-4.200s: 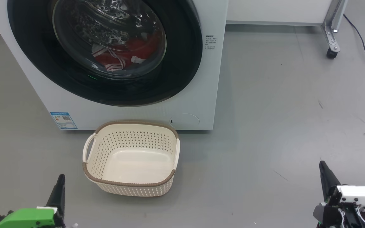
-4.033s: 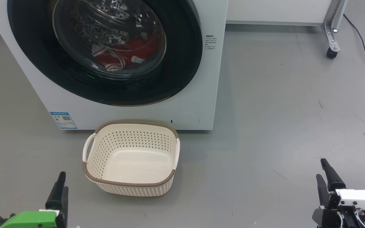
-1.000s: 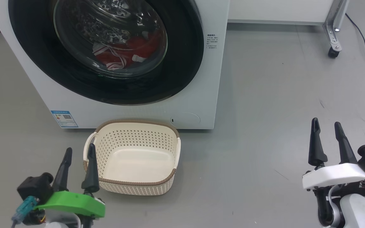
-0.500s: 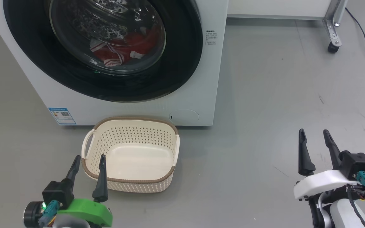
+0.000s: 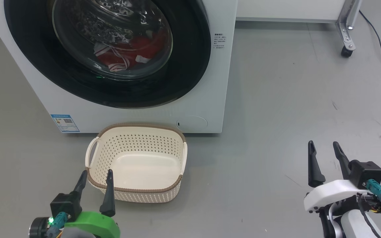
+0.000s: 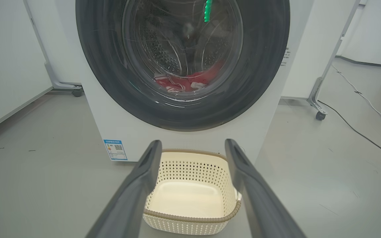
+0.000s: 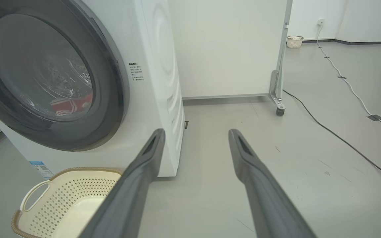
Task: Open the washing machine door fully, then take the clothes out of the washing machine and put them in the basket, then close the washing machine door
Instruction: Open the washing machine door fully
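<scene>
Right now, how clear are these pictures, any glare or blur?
Head view: sharp, with reflections across the washing machine door glass over the red clothes. Left wrist view: a green glint high on the glass, near fingers soft. Right wrist view: the wide lens bows the washing machine's edge.

The right gripper [image 7: 196, 132], dark fingers spread, hangs right of the white front-loading washing machine [image 7: 157, 66]. Its round glossy black door [image 7: 109, 99] is shut over red striped clothes [image 7: 68, 104]. The cream perforated plastic basket [image 7: 88, 170] sits before it.

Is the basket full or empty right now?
Empty. The basket shows its bare cream bottom; the clothes lie inside the washing machine, behind its shut door.
</scene>
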Controlling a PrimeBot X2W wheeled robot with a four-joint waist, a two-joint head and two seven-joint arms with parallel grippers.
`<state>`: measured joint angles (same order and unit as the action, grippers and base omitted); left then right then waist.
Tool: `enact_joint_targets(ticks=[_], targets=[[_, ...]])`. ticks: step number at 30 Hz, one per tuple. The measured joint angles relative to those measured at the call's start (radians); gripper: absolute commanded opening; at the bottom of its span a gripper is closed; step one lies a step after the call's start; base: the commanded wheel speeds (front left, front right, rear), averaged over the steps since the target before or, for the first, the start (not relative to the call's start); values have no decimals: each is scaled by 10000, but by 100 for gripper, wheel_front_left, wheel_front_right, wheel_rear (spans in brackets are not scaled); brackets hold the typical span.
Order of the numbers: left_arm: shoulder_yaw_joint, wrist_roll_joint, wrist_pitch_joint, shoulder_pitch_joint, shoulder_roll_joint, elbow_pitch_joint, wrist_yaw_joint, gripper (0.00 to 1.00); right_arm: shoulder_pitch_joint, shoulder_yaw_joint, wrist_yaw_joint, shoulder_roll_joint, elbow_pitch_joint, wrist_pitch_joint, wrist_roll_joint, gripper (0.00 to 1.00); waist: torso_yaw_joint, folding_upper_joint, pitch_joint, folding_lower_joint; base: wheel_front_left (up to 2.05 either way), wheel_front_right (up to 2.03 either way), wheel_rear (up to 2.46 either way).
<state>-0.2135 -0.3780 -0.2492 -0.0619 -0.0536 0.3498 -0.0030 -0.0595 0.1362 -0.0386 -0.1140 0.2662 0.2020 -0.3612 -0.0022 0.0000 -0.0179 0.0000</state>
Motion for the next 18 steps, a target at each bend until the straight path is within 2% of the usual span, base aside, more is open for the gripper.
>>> enact_joint_targets(ticks=[18], targets=[[59, -13, 2, -30, 46, 138, 77, 100, -155, 2, -8, 50, 280, 2, -4, 100, 41, 0, 70, 1, 0, 0, 0]])
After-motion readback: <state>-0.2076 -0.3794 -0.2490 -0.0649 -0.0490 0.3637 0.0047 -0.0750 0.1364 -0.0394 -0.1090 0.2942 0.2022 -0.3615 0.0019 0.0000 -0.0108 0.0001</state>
